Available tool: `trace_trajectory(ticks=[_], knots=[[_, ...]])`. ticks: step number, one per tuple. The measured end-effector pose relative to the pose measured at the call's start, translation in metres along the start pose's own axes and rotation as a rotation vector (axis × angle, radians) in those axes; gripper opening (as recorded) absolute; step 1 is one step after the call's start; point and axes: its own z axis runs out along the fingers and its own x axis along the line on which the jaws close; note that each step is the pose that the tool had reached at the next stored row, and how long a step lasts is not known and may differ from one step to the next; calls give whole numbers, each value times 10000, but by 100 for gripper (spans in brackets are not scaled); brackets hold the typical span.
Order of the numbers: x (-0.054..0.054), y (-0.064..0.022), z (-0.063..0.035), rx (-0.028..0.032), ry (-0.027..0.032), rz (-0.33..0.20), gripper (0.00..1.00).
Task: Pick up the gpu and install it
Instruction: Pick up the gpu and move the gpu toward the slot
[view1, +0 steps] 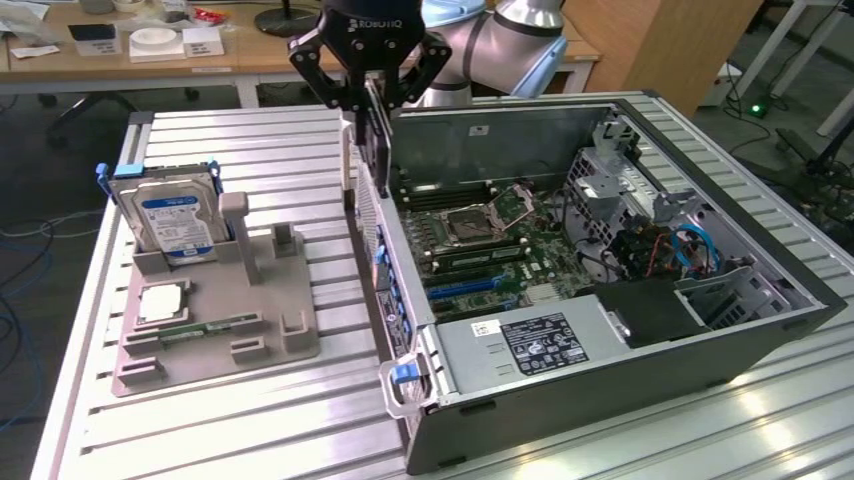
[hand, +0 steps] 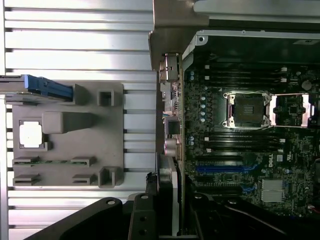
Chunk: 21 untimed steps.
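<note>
Your gripper (view1: 374, 104), partly closed, pinches the gpu (view1: 379, 160) by its top edge; card hangs at 6 o'clock over the case (view1: 601, 400). Light, stiff, fragile: grip edges only.

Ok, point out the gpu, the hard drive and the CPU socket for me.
gpu (view1: 380, 150), exterior view, on the dark card's upright edge.
hard drive (view1: 168, 218), exterior view, on its blue-white label.
CPU socket (view1: 467, 217), exterior view, on the socket's middle.
</note>
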Motion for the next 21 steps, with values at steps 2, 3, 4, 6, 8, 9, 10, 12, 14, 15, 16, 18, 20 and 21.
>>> trace_trajectory(ticks=[2, 3, 4, 6, 8, 9, 10, 12, 14, 15, 16, 18, 20, 21], knots=[[-22, 0, 0, 0, 0, 0, 28], [-33, 0, 0, 0, 0, 0, 28], [-45, 0, 0, 0, 0, 0, 28], [-68, 0, 1, 0, 1, -1, 28], [-90, 1, 1, 0, 0, -1, 28], [-102, 1, 2, 0, 1, -1, 28], [-113, 1, 2, 0, 0, 0, 28], [-137, 1, 2, 0, 0, 0, 28], [-162, 1, 3, 0, 0, 0, 28], [-174, 1, 3, 0, 0, 0, 28], [-187, 2, 3, 0, 0, -1, 28], [-213, 2, 4, 0, 0, 0, 28], [-240, 2, 4, -1, -1, -1, 28], [-253, 2, 5, -1, 0, 0, 28]])
